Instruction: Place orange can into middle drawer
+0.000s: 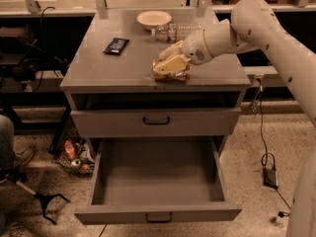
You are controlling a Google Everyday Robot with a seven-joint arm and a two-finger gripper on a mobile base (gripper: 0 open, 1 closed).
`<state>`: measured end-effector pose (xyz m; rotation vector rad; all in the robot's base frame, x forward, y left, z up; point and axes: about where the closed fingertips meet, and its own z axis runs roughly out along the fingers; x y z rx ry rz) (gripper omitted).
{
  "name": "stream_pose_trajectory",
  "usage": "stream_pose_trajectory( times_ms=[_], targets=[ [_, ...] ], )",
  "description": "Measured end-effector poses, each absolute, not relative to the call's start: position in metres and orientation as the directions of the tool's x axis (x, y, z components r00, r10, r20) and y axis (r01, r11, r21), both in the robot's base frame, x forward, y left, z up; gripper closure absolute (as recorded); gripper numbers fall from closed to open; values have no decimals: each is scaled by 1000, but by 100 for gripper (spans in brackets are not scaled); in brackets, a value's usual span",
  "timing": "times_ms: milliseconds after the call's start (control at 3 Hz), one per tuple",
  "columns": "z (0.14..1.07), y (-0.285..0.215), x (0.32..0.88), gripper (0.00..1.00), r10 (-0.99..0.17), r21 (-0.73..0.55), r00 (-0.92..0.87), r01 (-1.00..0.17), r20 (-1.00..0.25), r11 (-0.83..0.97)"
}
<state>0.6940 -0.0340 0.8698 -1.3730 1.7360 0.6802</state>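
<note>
While the orange can lies on the grey worktop, close to its front edge and a little right of the middle, the pincer sits right on top of it, reaching in from the right at the end of the pale arm. The pincer touches the packet's upper side and hides part of it; whether it is spread or pinching the packet, I cannot tell. The can shows as a crinkled, glossy orange-brown packet below and around the pincer's tip.

Further back on the worktop a shallow pale bowl stands near the rear edge, with a clear plastic bottle lying on its side just to the right of it. A flat black bar lies well to the left of the can.

Below the worktop, the upper drawer is closed, its dark handle centred. The lower drawer is pulled far out toward the camera.
</note>
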Motion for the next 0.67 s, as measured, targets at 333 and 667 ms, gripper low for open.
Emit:
stream_pose_trajectory(
  times_ms=[333,667],
  targets=[
    [870,-33,695,13,-538,-75,-82,-962,-839,264],
    [870,-33,696,0,-547,-88,-74,-961,-834,263]
  ],
)
